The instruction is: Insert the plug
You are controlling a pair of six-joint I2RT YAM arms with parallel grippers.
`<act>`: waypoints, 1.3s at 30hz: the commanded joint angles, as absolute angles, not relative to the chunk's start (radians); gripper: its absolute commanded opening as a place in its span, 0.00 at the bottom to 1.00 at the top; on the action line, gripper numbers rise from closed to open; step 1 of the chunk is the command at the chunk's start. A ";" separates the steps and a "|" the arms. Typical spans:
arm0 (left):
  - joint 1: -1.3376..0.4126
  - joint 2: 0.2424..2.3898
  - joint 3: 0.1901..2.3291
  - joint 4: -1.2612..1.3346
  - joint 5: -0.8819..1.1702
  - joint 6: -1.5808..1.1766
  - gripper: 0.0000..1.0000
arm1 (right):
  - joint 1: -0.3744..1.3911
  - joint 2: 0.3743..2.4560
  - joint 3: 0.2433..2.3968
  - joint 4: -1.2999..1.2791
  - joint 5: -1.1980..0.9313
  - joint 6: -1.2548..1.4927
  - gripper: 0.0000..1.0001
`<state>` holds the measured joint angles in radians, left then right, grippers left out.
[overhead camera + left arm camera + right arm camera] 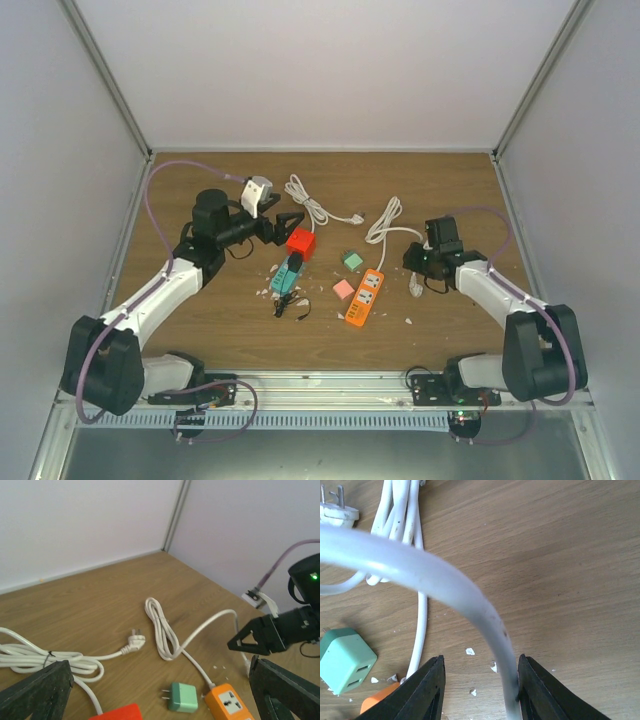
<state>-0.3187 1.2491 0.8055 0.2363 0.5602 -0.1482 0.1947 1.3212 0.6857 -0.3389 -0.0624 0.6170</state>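
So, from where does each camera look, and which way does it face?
Top: above and behind the arms, looking down at the table; left arm and right arm show.
Left wrist: on the left arm, facing the far right corner; its open left fingers show below.
Right wrist: looking down closely at the white cord between its right fingers.
Shared: all three see the green adapter.

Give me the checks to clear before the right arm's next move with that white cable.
1. The white cable runs inside the right gripper: ok.
2. Grip tight on the cable: not ok. A gap shows between it and one finger.
3. This cable's plug end located: ok. It shows in the top view below the fingers.
4. Sockets of the orange power strip face up and uncovered: ok.
5. The left gripper is open and apart from the strip: ok.
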 commanded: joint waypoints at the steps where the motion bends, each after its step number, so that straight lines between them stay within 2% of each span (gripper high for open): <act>1: -0.322 1.188 0.789 0.249 0.603 -0.126 0.99 | 0.185 1.306 0.664 -0.318 -0.065 0.586 0.42; 10: -0.334 1.040 0.753 0.271 0.588 -0.232 0.99 | 0.184 1.320 0.667 -0.309 -0.089 0.556 0.42; 15: -0.350 0.987 0.678 0.346 0.466 -0.364 0.99 | 0.183 1.293 0.671 -0.324 -0.089 0.540 0.42; 18: -0.352 0.987 0.763 0.143 0.256 -0.360 0.99 | 0.183 1.271 0.666 -0.322 -0.089 0.538 0.42; 23: -0.365 0.950 0.728 0.210 0.199 -0.328 0.99 | 0.183 1.262 0.660 -0.313 -0.102 0.536 0.42; 27: -0.371 0.919 0.731 0.169 0.075 -0.361 0.99 | 0.184 1.261 0.654 -0.307 -0.118 0.535 0.42; 32: -0.370 0.917 0.732 0.168 0.108 -0.355 0.99 | 0.185 1.238 0.654 -0.293 -0.168 0.545 0.37; 39: -0.372 0.916 0.715 0.198 0.132 -0.324 0.99 | 0.198 1.141 0.673 -0.271 -0.215 0.587 0.37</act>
